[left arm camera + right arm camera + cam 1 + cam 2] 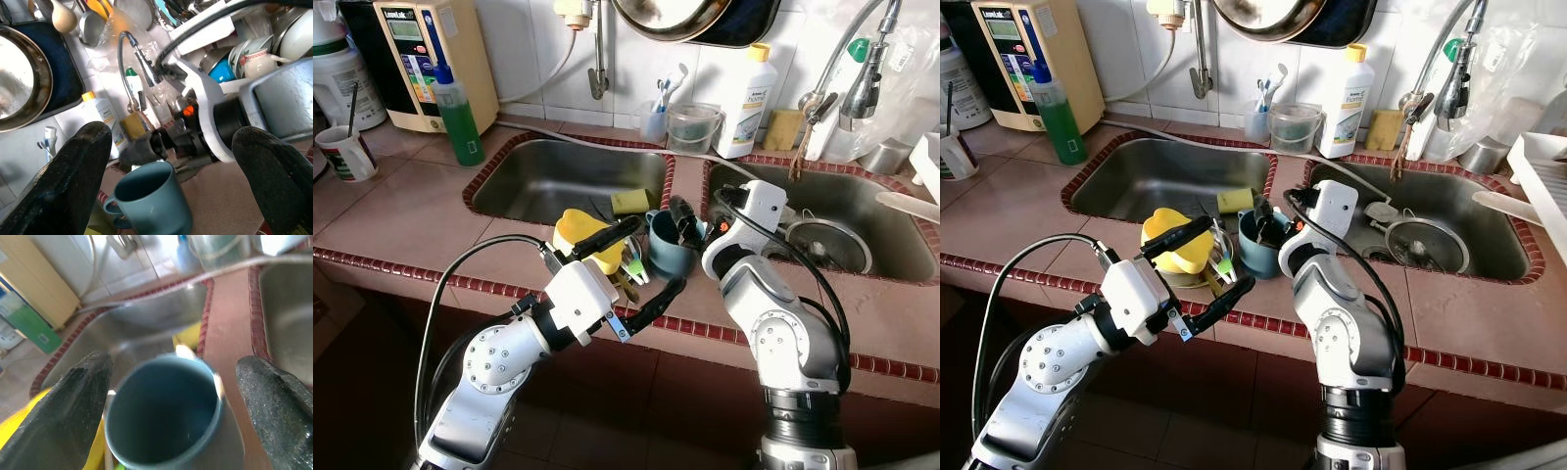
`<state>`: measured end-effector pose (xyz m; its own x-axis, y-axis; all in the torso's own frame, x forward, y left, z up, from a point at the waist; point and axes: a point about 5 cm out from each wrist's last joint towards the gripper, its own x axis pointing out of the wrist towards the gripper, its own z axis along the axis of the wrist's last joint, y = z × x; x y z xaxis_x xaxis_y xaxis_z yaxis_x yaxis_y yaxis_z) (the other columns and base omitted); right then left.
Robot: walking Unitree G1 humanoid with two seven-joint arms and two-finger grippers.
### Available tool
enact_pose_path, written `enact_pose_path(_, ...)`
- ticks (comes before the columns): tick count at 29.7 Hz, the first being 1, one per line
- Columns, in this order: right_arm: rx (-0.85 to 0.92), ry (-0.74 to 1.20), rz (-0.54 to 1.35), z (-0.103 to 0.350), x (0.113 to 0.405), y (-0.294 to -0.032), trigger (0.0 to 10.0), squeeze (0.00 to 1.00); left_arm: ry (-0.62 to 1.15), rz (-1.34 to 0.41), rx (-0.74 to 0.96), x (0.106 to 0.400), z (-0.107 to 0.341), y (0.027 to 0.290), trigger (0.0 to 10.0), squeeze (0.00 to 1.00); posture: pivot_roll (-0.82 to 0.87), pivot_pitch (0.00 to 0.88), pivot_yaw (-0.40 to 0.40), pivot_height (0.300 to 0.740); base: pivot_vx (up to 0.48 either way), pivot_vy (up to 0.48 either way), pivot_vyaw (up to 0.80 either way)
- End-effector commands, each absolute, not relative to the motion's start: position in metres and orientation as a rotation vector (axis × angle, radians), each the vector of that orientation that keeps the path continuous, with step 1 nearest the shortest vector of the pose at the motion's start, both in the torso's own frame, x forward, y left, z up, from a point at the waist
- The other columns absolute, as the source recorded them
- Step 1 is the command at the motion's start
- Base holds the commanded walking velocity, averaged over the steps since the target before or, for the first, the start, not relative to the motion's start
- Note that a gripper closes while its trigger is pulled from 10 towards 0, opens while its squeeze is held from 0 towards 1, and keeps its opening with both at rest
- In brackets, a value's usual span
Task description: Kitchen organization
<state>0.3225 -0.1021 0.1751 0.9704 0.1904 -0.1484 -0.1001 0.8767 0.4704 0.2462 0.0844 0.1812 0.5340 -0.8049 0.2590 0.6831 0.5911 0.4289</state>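
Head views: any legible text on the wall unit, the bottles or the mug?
None can be quoted with confidence.
Beige wall unit: panel print, too small.
White bottle: blue label blurred.
Green bottle: no readable label.
White mug: print unreadable.
Blue mug: plain.
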Motion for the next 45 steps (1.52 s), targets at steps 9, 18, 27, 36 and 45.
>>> enact_pose_path(9, 0.510, 0.225, 0.083, 0.174, 0.317, -0.108, 10.0, 0.00, -0.461, -0.909, 0.297, 0.244, 0.183, 0.082, 10.0, 0.00, -0.19, 0.000, -0.007, 0.740, 0.000, 0.000, 0.00)
enact_pose_path(18, 0.606, 0.288, -0.011, 0.162, 0.317, -0.116, 10.0, 0.00, -0.459, -0.916, 0.297, 0.244, 0.183, 0.082, 10.0, 0.00, -0.19, 0.000, 0.003, 0.740, 0.000, 0.000, 0.00)
enact_pose_path(27, 0.672, 0.316, -0.057, 0.156, 0.319, -0.121, 8.2, 0.00, -0.459, -0.918, 0.300, 0.244, 0.184, 0.082, 10.0, 0.00, -0.18, 0.000, 0.006, 0.740, 0.000, 0.000, 0.00)
enact_pose_path(36, 0.667, 0.311, -0.060, 0.156, 0.322, -0.121, 7.0, 0.00, -0.460, -0.921, 0.299, 0.243, 0.184, 0.082, 10.0, 0.00, -0.18, 0.000, 0.008, 0.740, 0.000, 0.000, 0.00)
enact_pose_path(45, 0.664, 0.200, -0.002, 0.180, 0.334, -0.125, 10.0, 0.00, -0.459, -0.928, 0.294, 0.241, 0.183, 0.080, 10.0, 0.00, -0.18, 0.000, 0.007, 0.740, 0.000, 0.000, 0.00)
